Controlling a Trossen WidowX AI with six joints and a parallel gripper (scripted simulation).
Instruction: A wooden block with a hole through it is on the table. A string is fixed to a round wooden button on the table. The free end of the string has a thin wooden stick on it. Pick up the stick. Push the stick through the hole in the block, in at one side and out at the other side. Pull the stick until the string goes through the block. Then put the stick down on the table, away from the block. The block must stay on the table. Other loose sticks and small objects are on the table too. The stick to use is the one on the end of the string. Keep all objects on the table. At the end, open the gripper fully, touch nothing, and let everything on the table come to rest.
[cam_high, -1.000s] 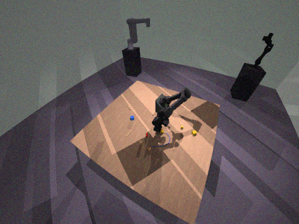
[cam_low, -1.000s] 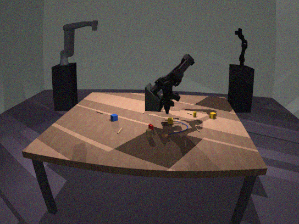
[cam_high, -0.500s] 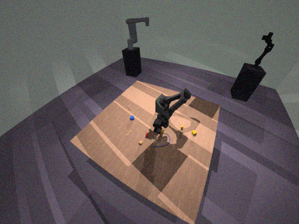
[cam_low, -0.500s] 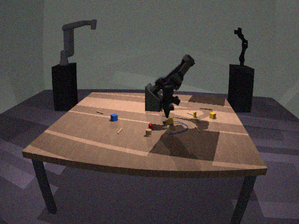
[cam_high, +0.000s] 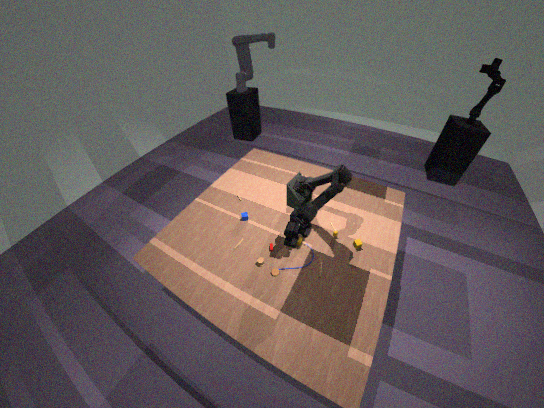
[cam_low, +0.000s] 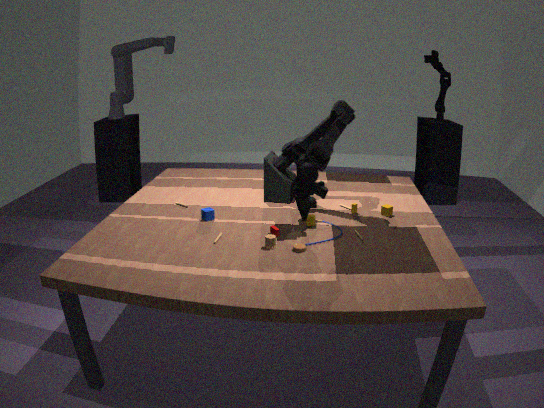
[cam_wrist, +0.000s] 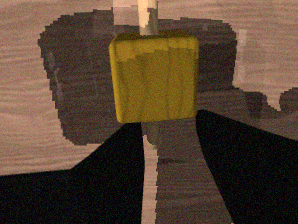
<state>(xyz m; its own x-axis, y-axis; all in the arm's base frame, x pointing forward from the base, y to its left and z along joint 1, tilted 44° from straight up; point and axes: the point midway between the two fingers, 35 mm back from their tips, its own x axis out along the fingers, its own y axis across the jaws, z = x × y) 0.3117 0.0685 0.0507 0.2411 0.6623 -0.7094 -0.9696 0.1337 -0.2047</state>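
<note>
The yellow wooden block stands on the table. The pale stick runs through its hole; the longer part shows on the far side in the wrist view, and a short tip sticks out on the gripper's side. The blue string curves from the round button to the block's other side. My gripper is partly open and low beside the block, its fingers on either side of the short tip. Nothing is held. Whether a finger touches the block is unclear.
A red piece and a tan cylinder are near the button. A blue cube is left, a yellow cube right. Loose sticks lie around, one outside the string's curve.
</note>
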